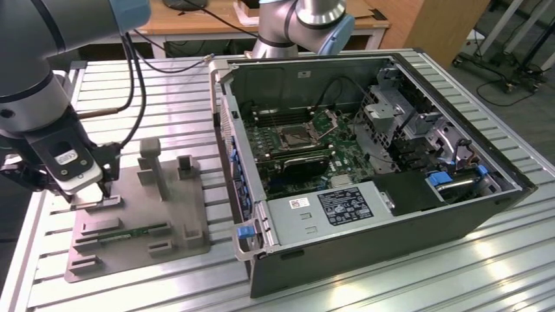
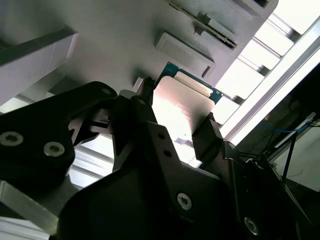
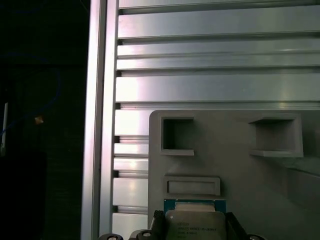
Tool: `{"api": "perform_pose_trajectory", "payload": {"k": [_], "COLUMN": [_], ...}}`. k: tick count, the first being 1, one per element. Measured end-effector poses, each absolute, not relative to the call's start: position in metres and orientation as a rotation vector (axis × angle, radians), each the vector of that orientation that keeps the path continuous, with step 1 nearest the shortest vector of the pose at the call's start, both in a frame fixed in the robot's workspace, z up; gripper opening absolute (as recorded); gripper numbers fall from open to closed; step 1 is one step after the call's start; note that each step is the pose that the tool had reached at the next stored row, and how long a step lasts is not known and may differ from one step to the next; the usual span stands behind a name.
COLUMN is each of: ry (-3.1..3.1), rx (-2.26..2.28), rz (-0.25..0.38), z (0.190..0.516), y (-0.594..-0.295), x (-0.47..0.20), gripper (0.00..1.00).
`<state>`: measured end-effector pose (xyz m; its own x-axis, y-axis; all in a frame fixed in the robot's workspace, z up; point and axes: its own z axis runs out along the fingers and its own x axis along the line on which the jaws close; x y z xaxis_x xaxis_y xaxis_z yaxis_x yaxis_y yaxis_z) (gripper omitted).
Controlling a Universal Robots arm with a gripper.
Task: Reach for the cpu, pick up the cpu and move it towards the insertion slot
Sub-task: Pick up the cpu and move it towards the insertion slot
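On the slatted aluminium table (image 1: pixel 407 276), the gripper (image 2: pixel 178 106) is clamping the cpu (image 3: pixel 194 227) by opposite edges at the grey tray (image 3: pixel 240 162), well apart from the insertion slot (image 1: pixel 296 136); likely light, stiff, fragile, so edges are suiting it

Robotics lab: robot arm (image 1: pixel 35 65), slatted aluminium bench (image 1: pixel 156 91), opened computer case (image 1: pixel 364 250).
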<state>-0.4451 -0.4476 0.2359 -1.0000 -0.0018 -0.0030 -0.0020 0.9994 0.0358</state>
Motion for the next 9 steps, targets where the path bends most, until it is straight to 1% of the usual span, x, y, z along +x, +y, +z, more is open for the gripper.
{"api": "perform_pose_trajectory", "payload": {"k": [9], "ry": [3.139], "rx": [-0.003], "rz": [0.056], "z": [0.2405], "y": [-0.4476], "x": [-0.445], "gripper": [0.55]}}
